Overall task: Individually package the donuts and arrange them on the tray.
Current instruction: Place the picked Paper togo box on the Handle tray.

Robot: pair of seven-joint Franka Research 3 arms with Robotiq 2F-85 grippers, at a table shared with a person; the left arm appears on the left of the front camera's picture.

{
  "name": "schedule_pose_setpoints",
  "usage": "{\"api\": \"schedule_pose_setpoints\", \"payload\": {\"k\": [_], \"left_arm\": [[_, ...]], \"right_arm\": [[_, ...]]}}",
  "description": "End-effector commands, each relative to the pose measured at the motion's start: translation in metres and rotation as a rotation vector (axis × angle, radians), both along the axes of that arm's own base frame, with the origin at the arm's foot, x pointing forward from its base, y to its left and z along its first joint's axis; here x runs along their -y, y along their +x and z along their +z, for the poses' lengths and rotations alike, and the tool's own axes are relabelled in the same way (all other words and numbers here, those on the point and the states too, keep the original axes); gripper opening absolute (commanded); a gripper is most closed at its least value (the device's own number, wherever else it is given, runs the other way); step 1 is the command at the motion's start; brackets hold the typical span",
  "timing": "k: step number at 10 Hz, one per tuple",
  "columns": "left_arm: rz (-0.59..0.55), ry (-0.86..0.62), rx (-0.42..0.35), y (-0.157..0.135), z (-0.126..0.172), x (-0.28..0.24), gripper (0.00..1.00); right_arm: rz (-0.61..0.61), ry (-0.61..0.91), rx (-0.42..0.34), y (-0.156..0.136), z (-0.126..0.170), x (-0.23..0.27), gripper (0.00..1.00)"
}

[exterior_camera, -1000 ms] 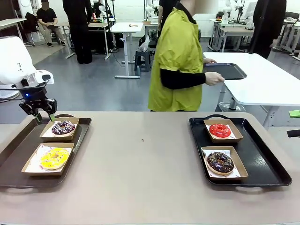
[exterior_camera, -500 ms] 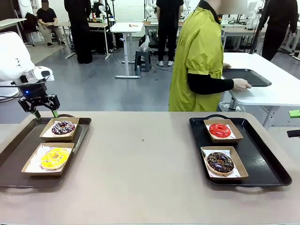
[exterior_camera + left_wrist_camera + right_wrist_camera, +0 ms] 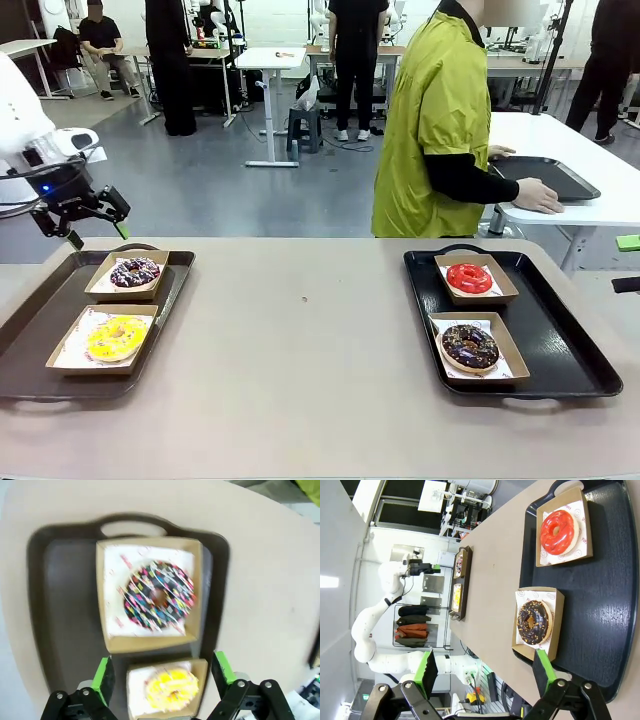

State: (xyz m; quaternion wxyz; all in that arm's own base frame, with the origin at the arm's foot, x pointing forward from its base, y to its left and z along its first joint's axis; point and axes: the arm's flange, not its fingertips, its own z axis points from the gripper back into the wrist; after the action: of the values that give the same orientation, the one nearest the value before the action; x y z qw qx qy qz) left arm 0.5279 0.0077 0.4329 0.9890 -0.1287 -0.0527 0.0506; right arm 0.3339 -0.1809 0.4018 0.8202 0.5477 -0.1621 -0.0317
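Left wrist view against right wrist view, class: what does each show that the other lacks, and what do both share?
Left wrist view alone: a close-up of the open left end effector above the brown tray. Right wrist view alone: the glossy red ring donut and dark chocolate sprinkled donut, boxed on the black tray. Both: the purplish sprinkled donut and yellow-glazed donut in cardboard boxes.

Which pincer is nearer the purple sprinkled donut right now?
Left. The left pincer hangs open above the far end of the purple sprinkled donut's tray. The right pincer is over the opposite tray.
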Motion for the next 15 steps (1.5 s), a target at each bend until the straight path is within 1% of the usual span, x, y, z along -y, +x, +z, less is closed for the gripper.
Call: {"api": "schedule_pose_setpoints", "payload": {"k": [1, 3, 4, 5, 6, 8, 10, 13, 14, 15], "left_arm": [[0.007, -0.13, 0.061, -0.068, 0.027, -0.005, 1.0], [0.042, -0.328, 0.173, -0.116, 0.047, -0.028, 1.0], [0.063, -0.472, 0.238, -0.136, 0.049, -0.051, 1.0], [0.072, -0.586, 0.279, -0.148, 0.045, -0.075, 1.0], [0.077, -0.69, 0.296, -0.155, 0.039, -0.1, 1.0], [0.096, -0.892, 0.292, -0.163, 0.018, -0.152, 1.0], [0.104, -0.966, 0.254, -0.163, 0.006, -0.188, 1.0], [0.115, -1.044, 0.221, -0.153, -0.001, -0.217, 1.0], [0.108, -1.025, 0.213, -0.148, -0.003, -0.214, 1.0], [0.116, -1.009, 0.226, -0.146, -0.004, -0.208, 1.0]], "right_arm": [[0.005, 0.001, -0.005, -0.005, 0.001, -0.001, 1.0], [0.005, 0.001, -0.005, -0.005, 0.001, -0.001, 1.0], [0.005, 0.001, -0.005, -0.005, 0.001, -0.001, 1.0], [0.005, 0.001, -0.005, -0.005, 0.001, -0.001, 1.0], [0.005, 0.001, -0.005, -0.005, 0.001, -0.001, 1.0], [0.005, 0.001, -0.005, -0.005, 0.001, -0.001, 1.0], [0.005, 0.001, -0.005, -0.005, 0.001, -0.001, 1.0], [0.005, 0.001, -0.005, -0.005, 0.001, -0.001, 1.0], [0.005, 0.001, -0.005, -0.005, 0.001, -0.001, 1.0], [0.005, 0.001, -0.005, -0.005, 0.001, -0.001, 1.0]]}}
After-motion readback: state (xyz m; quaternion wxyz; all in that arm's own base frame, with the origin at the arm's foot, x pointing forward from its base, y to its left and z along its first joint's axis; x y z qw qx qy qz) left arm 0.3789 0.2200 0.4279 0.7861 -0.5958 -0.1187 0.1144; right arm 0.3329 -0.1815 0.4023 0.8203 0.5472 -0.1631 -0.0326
